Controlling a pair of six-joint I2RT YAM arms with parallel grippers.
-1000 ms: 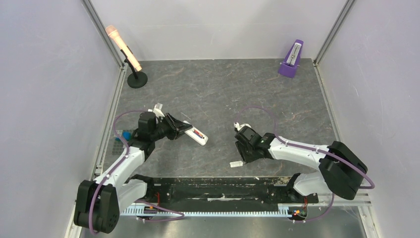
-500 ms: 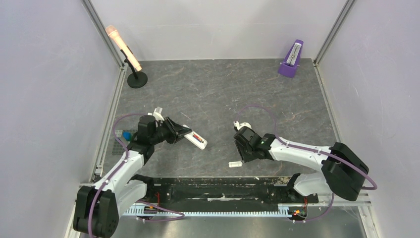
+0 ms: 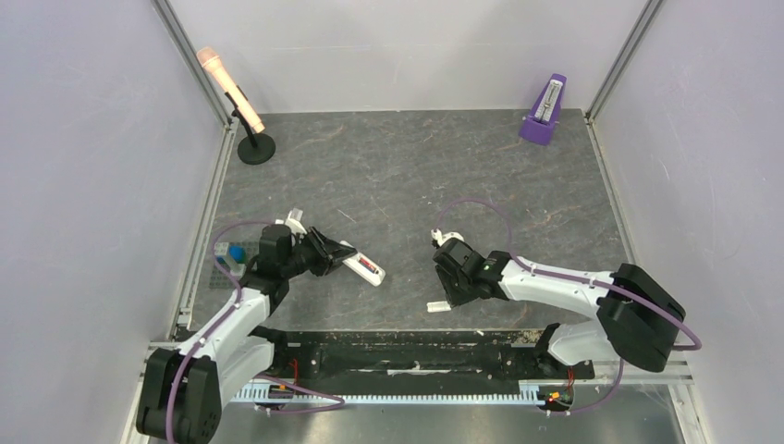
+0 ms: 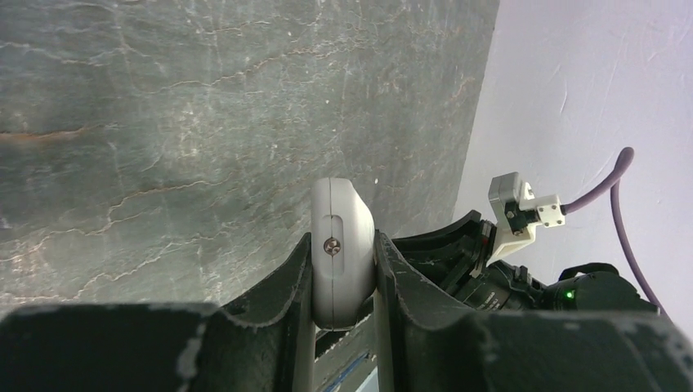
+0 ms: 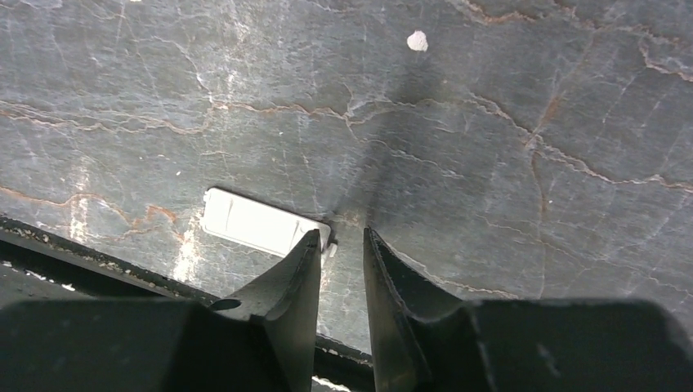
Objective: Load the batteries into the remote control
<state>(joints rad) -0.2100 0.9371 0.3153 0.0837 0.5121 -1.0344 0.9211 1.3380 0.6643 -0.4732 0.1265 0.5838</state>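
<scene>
On the grey bench (image 3: 416,176), the remote control (image 4: 342,245) is pinched edge-on between the left fingers (image 4: 278,298), low in the middle of the left wrist view. In the top view it is seen left of centre, its free end pointing to the lower right; whether that end touches the bench cannot be told. A small white cover (image 5: 257,222), judged to be the lid of the battery bay, lies flat at the lower left of the right wrist view. The right fingers (image 5: 392,286) are set just beside its right-hand end, drawn near together with a narrow gap in which only bare bench is seen, so nothing is pinched. A red-orange battery (image 3: 371,271) appears to be seated near the remote's free end. A blue toy piece is seen at the far left of the top view, well apart from both sets of fingers. The step in hand is judged to be the handling of the cover. To be done well, the remote should be kept firmly pinched with the bay upward. The thin cover should be straddled across its edges rather than pushed by one fingertip, since it could slide on the smooth bench.
</scene>
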